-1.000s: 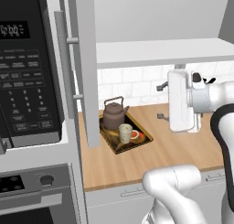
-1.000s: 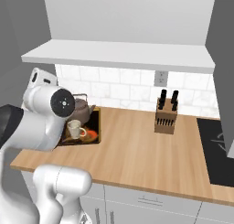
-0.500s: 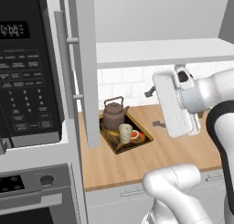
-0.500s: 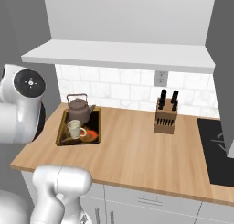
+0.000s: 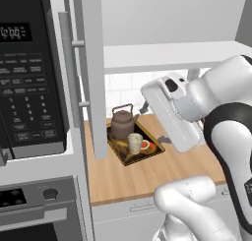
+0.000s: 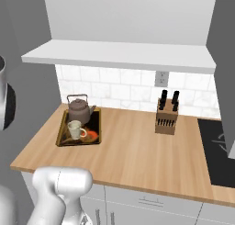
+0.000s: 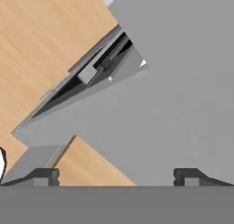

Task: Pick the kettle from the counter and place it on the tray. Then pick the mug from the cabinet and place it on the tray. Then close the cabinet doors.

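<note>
Two of the three jobs look finished from where I stand, and what is left is shutting the cabinet doors, which I judge to be the step in hand.

Nearest me, the arm bulks up from the base, and the gripper shows in the hand view with its fingertips spread far apart and nothing between them. It looks at grey panel and a strip of wooden counter.

Just past the arm, the open door stands edge-on over the counter's left end, its bar handle facing the microwave. Room there is tight: a push on the wrong face, or a wide elbow swing, could knock the door against the microwave instead of closing it.

Below and beyond the door sits the tray, with the kettle at its back and the mug upright in front, touching or nearly so. A low sweep of the forearm could clip the kettle's arched handle or topple the mug.

Farther right, the counter runs bare to the knife block, leaving open room to withdraw. The right-hand door I cannot make out clearly.
</note>
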You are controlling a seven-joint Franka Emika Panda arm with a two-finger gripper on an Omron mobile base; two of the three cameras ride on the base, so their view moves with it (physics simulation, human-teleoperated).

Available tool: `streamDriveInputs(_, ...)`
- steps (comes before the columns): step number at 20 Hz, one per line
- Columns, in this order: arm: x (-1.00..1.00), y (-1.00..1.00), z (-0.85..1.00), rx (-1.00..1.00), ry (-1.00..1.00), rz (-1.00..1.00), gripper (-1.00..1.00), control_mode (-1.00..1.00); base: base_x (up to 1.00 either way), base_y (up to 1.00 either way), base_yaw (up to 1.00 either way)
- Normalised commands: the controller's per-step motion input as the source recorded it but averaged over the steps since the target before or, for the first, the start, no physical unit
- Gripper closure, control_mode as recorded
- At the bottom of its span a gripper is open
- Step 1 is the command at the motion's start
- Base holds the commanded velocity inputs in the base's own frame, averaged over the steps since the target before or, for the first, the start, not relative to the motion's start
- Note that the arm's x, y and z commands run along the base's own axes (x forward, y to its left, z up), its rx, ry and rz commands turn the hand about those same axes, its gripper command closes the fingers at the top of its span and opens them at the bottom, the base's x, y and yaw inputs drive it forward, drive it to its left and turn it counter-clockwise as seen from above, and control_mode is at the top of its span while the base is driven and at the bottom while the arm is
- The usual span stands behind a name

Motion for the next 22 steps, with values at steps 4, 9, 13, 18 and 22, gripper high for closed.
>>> streamDriveInputs(4,-0.32,0.07,0.03,-0.17,0.00,0.06,-1.00,-1.00,0.00,0.00,0.00)
streamDriveInputs(9,-0.45,0.00,0.08,-0.02,0.00,0.04,-1.00,-1.00,0.00,0.00,0.00)
streamDriveInputs(13,-0.39,0.22,0.06,0.08,0.00,0.00,-1.00,-1.00,0.00,0.00,0.00)
streamDriveInputs(18,-0.39,0.31,0.07,0.21,-0.02,0.00,-1.00,-1.00,0.00,0.00,0.00)
streamDriveInputs(22,-0.47,0.34,0.01,0.21,-0.15,0.00,-1.00,-1.00,0.00,0.00,0.00)
